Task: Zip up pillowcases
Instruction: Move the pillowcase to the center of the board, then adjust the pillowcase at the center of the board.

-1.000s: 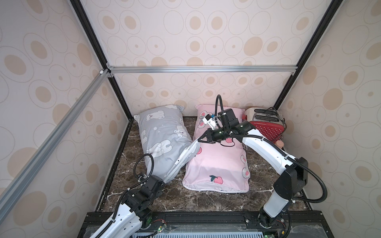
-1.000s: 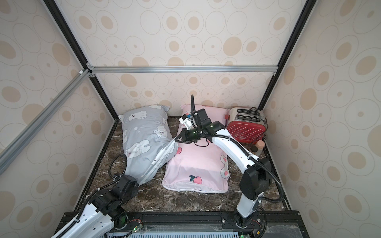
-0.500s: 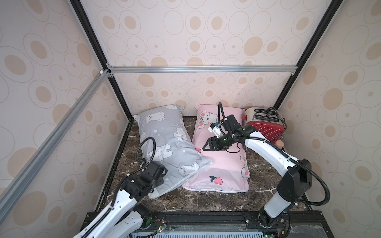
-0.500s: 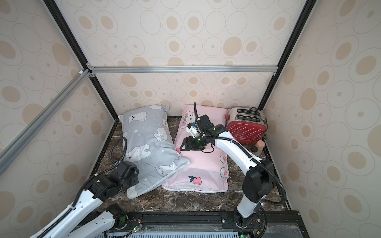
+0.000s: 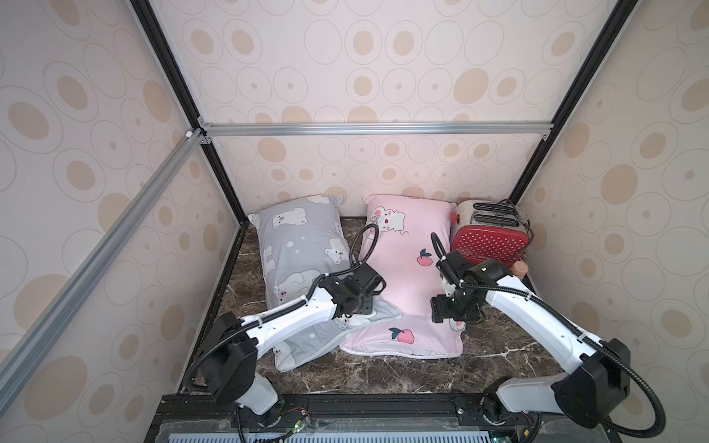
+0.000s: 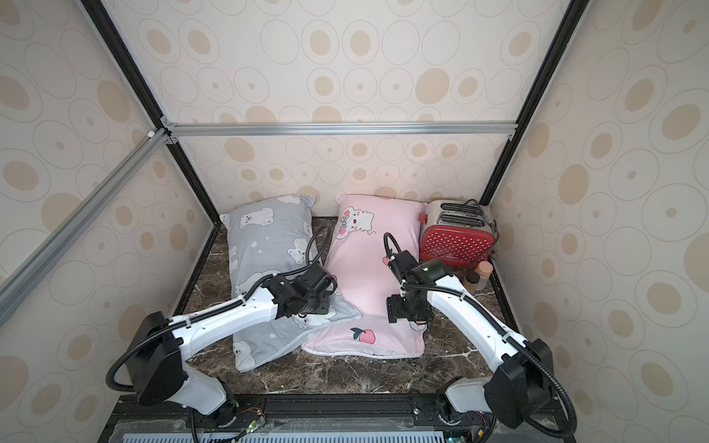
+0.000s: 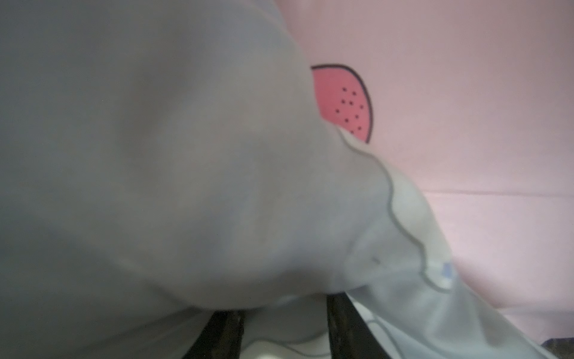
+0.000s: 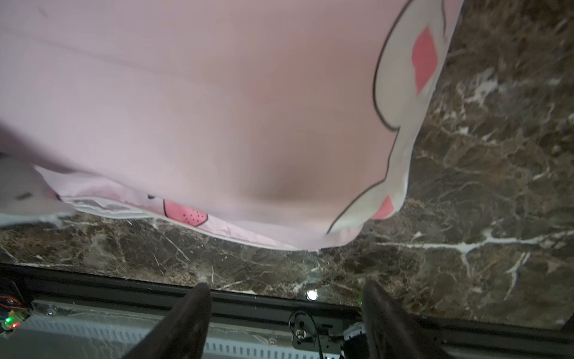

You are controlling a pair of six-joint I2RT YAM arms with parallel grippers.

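Although both white-edged near ends look shut from above, the sliders are too small to confirm it. The grey pillowcase (image 5: 303, 249) lies on the table (image 5: 498, 345), its corner overlapping the pink pillowcase (image 5: 406, 276). The left gripper (image 7: 282, 310), jaws apart, moves above the grey fabric. The right gripper (image 8: 285, 289), jaws apart and empty, hovers over the pink near end.
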